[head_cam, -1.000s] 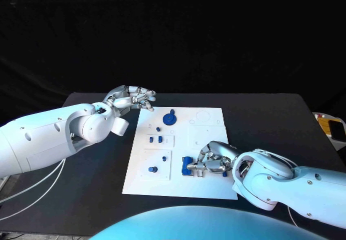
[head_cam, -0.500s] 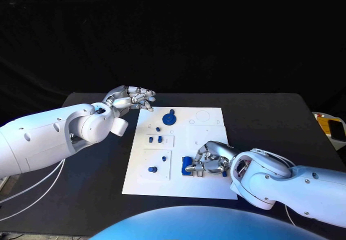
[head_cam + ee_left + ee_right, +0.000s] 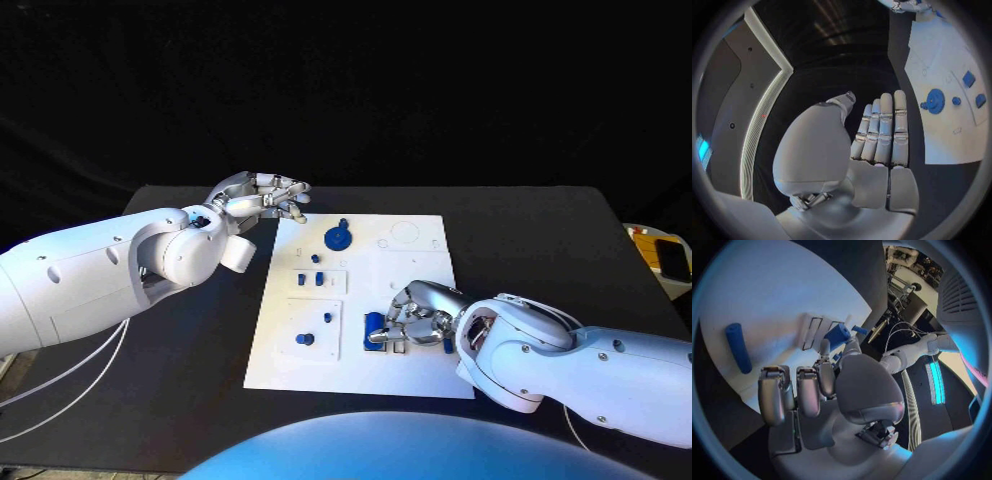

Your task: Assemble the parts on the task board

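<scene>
The white task board [image 3: 418, 262] lies mid-table. On it are a blue round disc [image 3: 338, 238] and several small blue parts, such as the one at the near left [image 3: 306, 339]. My right hand [image 3: 420, 317] hangs closed well above the board's near right part; it holds nothing, and below its fingertips is an upright blue block [image 3: 375, 328], also seen in the right wrist view [image 3: 839, 335]. A blue cylinder [image 3: 737, 346] lies flat on the board beside that hand. My left hand [image 3: 267, 197] hovers at the board's far left corner, fingers straight [image 3: 882, 130], holding nothing.
The black table [image 3: 548, 240] has bare room to the right and left of the board. A yellow object [image 3: 658, 254] sits past the table's right edge. White cables [image 3: 58, 385] hang off the left side.
My right hand has edged slightly left and stayed closed above the blue block. The left hand and the other parts have stayed put.
</scene>
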Action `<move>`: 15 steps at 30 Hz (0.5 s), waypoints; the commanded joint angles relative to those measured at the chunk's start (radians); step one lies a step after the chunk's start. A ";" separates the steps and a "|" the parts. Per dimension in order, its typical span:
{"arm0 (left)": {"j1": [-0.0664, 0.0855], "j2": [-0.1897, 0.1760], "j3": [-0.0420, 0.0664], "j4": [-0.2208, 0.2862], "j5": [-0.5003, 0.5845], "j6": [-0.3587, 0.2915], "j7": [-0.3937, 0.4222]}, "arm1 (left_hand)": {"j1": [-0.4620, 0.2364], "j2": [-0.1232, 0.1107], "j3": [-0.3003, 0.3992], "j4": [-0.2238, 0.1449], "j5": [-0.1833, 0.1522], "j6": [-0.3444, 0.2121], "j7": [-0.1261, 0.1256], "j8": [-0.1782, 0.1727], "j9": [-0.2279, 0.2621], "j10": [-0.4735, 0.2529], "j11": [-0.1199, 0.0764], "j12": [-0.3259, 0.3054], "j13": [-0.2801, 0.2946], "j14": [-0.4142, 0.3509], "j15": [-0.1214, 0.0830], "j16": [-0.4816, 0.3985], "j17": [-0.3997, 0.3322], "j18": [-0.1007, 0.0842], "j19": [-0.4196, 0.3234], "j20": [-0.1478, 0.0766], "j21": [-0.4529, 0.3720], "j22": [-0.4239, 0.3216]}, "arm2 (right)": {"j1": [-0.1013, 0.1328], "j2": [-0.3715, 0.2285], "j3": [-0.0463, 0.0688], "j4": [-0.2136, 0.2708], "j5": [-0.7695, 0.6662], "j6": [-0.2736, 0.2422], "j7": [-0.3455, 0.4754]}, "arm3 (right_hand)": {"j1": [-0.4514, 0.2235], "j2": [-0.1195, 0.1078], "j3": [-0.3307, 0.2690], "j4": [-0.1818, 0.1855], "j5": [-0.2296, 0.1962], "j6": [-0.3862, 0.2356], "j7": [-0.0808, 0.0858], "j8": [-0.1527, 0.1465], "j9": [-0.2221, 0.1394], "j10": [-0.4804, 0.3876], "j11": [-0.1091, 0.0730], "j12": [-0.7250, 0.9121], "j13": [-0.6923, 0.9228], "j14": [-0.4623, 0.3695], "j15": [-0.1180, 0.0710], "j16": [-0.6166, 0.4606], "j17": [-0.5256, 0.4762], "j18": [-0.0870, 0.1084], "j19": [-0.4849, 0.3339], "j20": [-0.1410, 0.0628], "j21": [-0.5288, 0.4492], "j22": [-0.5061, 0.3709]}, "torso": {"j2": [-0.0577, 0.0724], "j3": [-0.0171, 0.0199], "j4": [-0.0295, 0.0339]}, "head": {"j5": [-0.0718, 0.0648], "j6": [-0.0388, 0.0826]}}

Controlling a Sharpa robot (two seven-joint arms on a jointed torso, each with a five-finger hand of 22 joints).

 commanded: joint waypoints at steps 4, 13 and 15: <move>0.000 0.000 0.001 0.002 0.001 0.019 0.002 | -0.002 0.012 -0.003 0.001 -0.003 -0.004 0.001 0.004 -0.001 -0.006 0.000 0.004 -0.001 0.003 0.002 -0.007 0.001 0.012 0.005 0.001 -0.005 -0.001 | -0.002 -0.010 -0.002 -0.002 -0.027 0.011 -0.021 | 0.099 0.066 0.008 -0.005 -0.006 0.004 -0.003 -0.006 -0.002 0.007 -0.009 0.000 -0.011 0.078 -0.008 0.006 0.107 -0.013 0.081 -0.010 0.006 0.243 | 0.000 0.0005 0.0002 | -0.001 0.000; 0.000 -0.001 0.001 0.002 0.001 0.020 0.000 | -0.002 0.012 -0.003 0.001 -0.003 -0.004 0.001 0.004 -0.001 -0.006 0.000 0.004 -0.001 0.003 0.002 -0.007 0.001 0.012 0.005 0.001 -0.005 -0.001 | -0.003 -0.022 -0.002 0.003 -0.032 0.012 -0.015 | 0.109 0.064 0.009 -0.006 -0.006 0.004 -0.003 -0.008 -0.004 0.007 -0.009 -0.001 -0.011 0.078 -0.009 0.006 0.107 -0.013 0.081 -0.010 0.006 0.243 | 0.000 0.0011 -0.0012 | 0.001 0.000; 0.000 -0.001 0.001 0.002 0.001 0.020 -0.001 | 0.000 0.013 -0.004 0.002 -0.003 -0.002 0.001 0.006 0.000 -0.006 -0.001 0.004 -0.001 0.003 0.002 -0.007 0.001 0.012 0.006 0.001 -0.006 -0.002 | -0.003 -0.024 -0.002 0.005 -0.030 0.007 -0.009 | 0.108 0.061 0.007 -0.005 -0.007 0.004 -0.002 -0.009 -0.004 0.007 -0.008 -0.001 -0.011 0.078 -0.009 0.006 0.106 -0.013 0.080 -0.011 0.006 0.243 | 0.000 0.0014 -0.0012 | 0.001 0.000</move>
